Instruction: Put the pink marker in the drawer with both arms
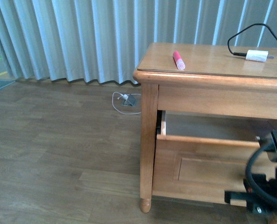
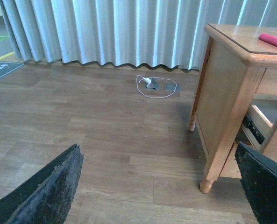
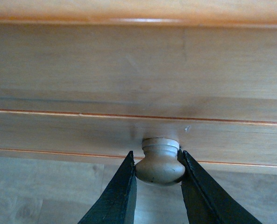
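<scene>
The pink marker lies on the wooden table top near its left front corner; it also shows in the left wrist view. The drawer under the table top is pulled partly out, with a gap above its front panel. My right gripper is shut on the round pale drawer knob, one finger on each side. The right arm shows black at the lower right of the front view. My left gripper is open and empty, held up and back from the table.
A white charger plug with a black cable lies on the table top at the back right. A white cable and a floor socket lie by the grey curtain. The table's front left leg stands well away from my left gripper.
</scene>
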Controlling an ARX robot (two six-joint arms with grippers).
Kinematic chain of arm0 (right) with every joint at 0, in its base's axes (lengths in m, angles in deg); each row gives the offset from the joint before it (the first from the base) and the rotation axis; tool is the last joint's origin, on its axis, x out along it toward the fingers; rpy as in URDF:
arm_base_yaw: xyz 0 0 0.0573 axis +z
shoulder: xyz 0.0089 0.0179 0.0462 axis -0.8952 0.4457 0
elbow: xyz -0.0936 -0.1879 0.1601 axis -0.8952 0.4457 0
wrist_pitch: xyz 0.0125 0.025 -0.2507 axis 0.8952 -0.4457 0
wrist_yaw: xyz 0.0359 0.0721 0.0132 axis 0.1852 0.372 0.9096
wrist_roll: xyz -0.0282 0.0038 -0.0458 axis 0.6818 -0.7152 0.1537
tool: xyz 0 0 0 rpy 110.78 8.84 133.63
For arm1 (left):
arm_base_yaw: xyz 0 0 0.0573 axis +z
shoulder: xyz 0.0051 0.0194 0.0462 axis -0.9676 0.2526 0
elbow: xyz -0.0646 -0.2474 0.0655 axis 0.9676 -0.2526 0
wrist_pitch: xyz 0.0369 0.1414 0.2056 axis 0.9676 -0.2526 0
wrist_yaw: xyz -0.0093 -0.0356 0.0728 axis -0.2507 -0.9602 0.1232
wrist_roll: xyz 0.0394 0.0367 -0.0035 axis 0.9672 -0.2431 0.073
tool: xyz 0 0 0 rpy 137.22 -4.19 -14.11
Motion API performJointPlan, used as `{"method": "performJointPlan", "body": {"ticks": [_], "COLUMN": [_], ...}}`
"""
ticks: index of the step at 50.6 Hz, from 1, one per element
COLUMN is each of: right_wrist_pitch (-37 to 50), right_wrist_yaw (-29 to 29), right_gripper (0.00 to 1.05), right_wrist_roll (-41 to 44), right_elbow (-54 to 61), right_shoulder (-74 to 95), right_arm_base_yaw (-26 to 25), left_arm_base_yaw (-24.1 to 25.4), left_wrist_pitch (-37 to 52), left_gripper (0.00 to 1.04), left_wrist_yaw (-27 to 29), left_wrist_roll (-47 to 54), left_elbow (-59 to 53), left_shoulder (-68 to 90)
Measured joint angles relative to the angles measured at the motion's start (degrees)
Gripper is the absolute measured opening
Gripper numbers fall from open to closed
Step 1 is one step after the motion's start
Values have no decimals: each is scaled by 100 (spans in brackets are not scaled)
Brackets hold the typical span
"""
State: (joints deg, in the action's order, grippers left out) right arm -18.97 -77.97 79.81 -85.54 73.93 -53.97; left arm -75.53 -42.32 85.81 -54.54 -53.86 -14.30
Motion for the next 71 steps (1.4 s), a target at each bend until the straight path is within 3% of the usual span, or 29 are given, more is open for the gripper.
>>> {"method": "performJointPlan", "body": {"ticks": [18, 25, 38, 45, 54, 71], "right_wrist_pitch": [-286, -951, -3816, -5381, -6579, -6728], "right_wrist_yaw": [343, 155, 428, 748, 1141, 1172], "right_gripper": [23, 50, 98, 96, 96, 96], "right_wrist_roll": [-24, -192, -354, -345, -323, -319], "right_elbow": [1331, 1574, 1519, 1296, 1091, 1058], "right_shoulder": [-1268, -2157, -5543, -7372, -8651, -9025], "right_arm_base_yaw": [-48, -127, -326, -492, -577, -649], "left_arm_base_yaw": [0, 0, 0, 0, 0, 0], "left_wrist_pitch": [0, 0, 0, 0, 0, 0], "left_gripper": [99, 99, 99, 99, 99, 99], "left_wrist_yaw": [0, 0, -2, 0, 0, -2], "left_wrist_roll": [-2, -2, -2, -2, -2, -2], "left_elbow": [0, 0, 0, 0, 0, 0], "left_shoulder": [0, 0, 0, 0, 0, 0]}}
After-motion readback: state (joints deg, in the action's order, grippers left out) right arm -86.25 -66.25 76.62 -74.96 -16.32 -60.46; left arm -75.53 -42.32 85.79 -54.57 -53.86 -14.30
